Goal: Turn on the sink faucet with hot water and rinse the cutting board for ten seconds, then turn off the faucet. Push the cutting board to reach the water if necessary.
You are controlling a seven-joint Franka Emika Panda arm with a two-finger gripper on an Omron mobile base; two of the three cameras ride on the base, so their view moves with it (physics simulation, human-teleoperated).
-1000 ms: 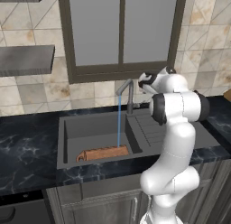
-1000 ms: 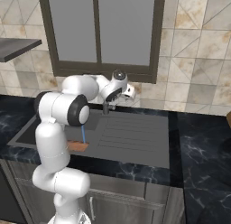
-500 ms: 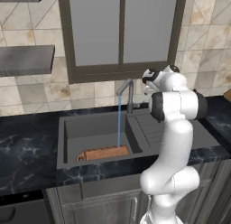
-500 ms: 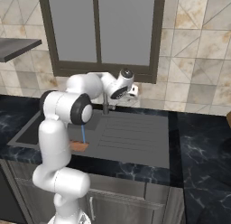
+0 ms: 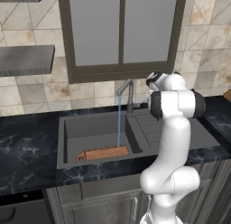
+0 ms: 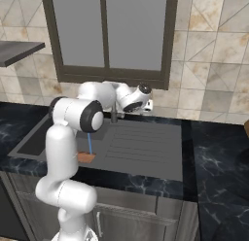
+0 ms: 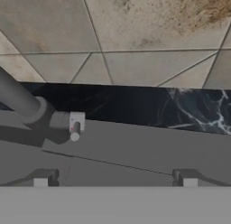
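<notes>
Light-blue water falls straight from the sink faucet onto the reddish-brown cutting board, which I see lying along the front edge of the sink basin. My gripper hangs above the sink's back edge, jaws wide apart and holding nothing, with the faucet's small side lever just ahead toward its left fingertip, not touching.

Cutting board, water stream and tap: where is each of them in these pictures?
cutting board [image 5: 103, 153], left base view, middle of its top face.
water [image 5: 119, 121], left base view, midway down the stream.
sink faucet [image 5: 131, 97], left base view, on the upright post.
</notes>
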